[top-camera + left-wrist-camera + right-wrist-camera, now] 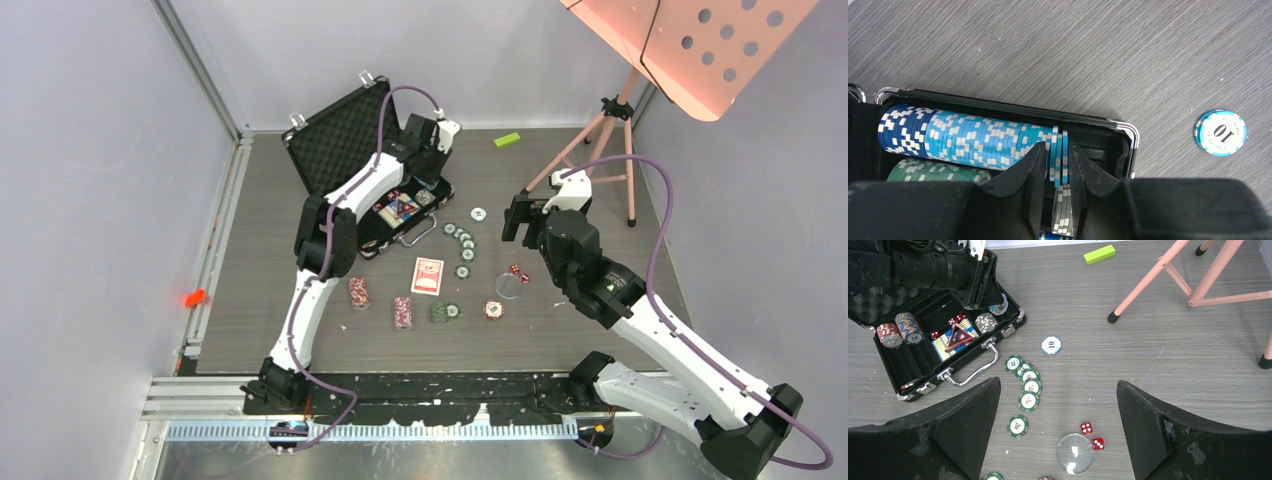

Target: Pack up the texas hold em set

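Packing of a poker set, partway done. A small black briefcase with silver latches and grey foam lining (342, 132) lies open at the far left of a grey wood-grain surface (250, 250).

The left hand (1057, 148) reaches down into the case's far chip slot. Its fingers stand narrowly apart around three light-blue striped chips on edge (1058, 157), at the end of a long row of light-blue and dark-blue chips (973, 140). A thin gap shows on either side of the three, so the hand does not appear to be pinching them. A row of green chips (933, 172) lies in the slot beside.

The right hand (1058, 385) hovers over the middle of the surface, fingers wide apart, holding nothing. Below it lie a curved trail of loose green-striped chips (1028, 387), one pale-blue chip marked 10 (1051, 345), two red dice (1086, 428) and a clear round disc (1074, 454). Nearer the arms sit a red-backed card deck (427, 276) and several short chip stacks (403, 312).

The step in hand looks like seating blue chips in their row. Next, the left hand likely needs to lift straight up so the three chips stay upright. It could then fetch the lone pale-blue chip near the case. That chip lies flat, so it calls for a low pinch at its rim.
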Motion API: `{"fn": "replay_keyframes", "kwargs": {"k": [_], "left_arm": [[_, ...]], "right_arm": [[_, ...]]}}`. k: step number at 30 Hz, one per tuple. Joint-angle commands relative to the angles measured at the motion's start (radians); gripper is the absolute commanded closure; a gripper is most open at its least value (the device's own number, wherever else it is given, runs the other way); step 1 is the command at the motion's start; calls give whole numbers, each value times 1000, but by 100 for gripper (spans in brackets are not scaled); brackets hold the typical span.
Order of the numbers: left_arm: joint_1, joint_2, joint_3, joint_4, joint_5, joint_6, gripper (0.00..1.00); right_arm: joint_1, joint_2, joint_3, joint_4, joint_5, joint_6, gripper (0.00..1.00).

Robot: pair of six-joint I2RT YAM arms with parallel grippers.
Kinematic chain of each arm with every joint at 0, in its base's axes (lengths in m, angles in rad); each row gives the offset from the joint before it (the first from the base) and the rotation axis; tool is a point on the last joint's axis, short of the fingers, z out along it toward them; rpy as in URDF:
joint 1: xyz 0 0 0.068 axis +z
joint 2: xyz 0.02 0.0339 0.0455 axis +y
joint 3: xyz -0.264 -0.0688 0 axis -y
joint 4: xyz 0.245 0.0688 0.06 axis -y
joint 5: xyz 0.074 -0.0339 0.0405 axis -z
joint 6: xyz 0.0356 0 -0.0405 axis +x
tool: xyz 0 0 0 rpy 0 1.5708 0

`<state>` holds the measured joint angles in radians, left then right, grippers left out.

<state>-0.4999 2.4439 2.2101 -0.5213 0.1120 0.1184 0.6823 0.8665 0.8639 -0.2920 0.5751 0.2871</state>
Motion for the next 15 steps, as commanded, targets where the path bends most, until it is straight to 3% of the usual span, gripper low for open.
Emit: {"fn": "replay_keyframes", "kwargs": {"k": [1, 8, 15], "left_arm": [[-10, 5, 42, 26, -28, 36, 74], [-15, 0, 34, 35, -50, 47, 75], [-19, -48, -5, 75, -72, 51, 69]], "right_arm": [[-2, -8, 25, 36, 9, 9, 7], [-1, -9, 24, 36, 6, 11, 7], [-1, 9, 35, 25, 2, 13, 6]]}}
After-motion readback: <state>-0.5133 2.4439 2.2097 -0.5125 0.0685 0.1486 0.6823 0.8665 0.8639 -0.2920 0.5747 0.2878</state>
